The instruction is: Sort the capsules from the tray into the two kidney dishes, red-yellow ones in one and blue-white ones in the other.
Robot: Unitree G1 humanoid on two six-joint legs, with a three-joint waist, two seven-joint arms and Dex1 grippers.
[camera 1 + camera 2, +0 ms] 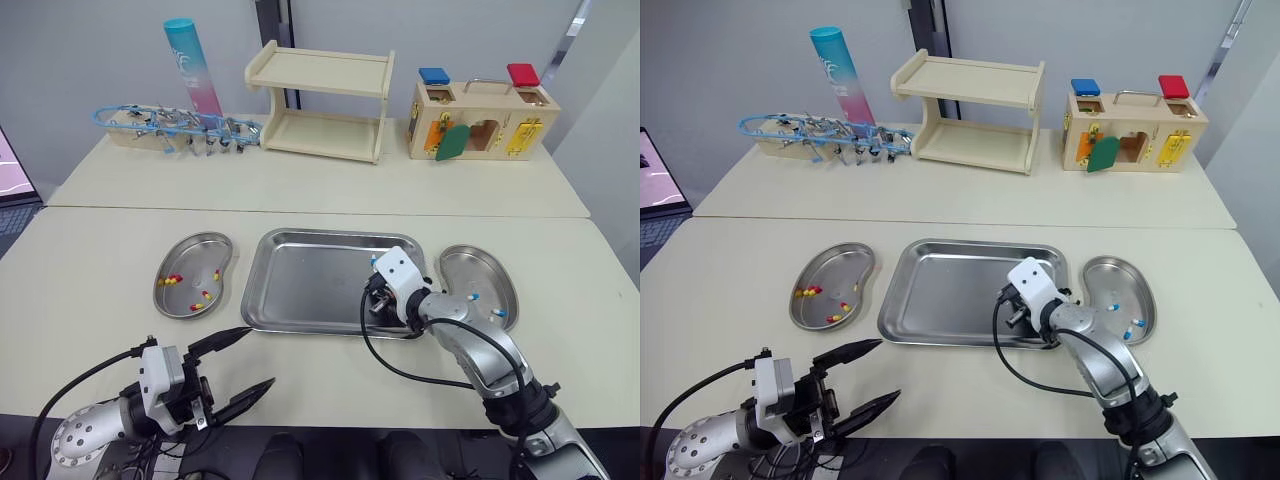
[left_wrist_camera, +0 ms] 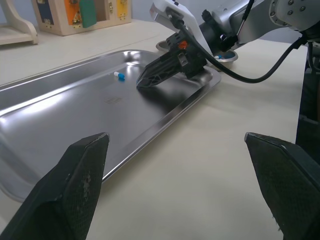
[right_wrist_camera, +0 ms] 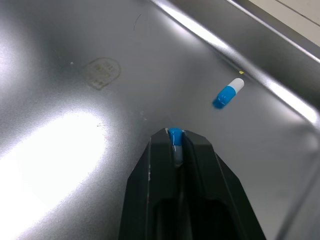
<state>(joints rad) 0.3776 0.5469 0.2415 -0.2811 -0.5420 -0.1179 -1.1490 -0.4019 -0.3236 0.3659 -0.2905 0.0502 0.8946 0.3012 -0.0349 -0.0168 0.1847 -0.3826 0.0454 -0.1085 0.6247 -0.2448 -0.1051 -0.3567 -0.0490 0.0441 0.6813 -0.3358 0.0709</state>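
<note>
Along the top of the head view, well apart from the arms, stand a wire-track toy (image 1: pixel 170 125) with a blue-and-pink tube (image 1: pixel 195 70) rising behind it at upper left. A two-tier wooden shelf (image 1: pixel 320 100) is at top centre and a wooden latch box (image 1: pixel 480 120) at upper right. A lit screen (image 1: pixel 655 185) shows at the left edge. Everything rests on a cream tabletop (image 1: pixel 330 195) with a seam running across it below those items, and a plain grey wall stands behind.

At mid-frame lies the steel tray (image 1: pixel 300 285). The left kidney dish (image 1: pixel 195 255) sits just beside its left rim and the right kidney dish (image 1: pixel 480 270) just beside its right rim. Red-yellow capsules (image 1: pixel 174 279) lie in the left dish and blue-white capsules (image 1: pixel 473 297) in the right one. One loose capsule (image 3: pixel 229 92), blue and white, lies on the tray floor near its wall, just beyond the right arm's fingertips.

The right gripper (image 2: pixel 142 82) reaches over the tray's right part, angled down with its tips close to the tray floor. Its fingers are pinched on a held capsule (image 3: pixel 174 142), blue end outward. The left gripper (image 1: pixel 260 357) hovers low over bare tabletop at lower left, in front of the tray's near rim. It points toward the tray with its fingers (image 2: pixel 85 175) spread wide.
</note>
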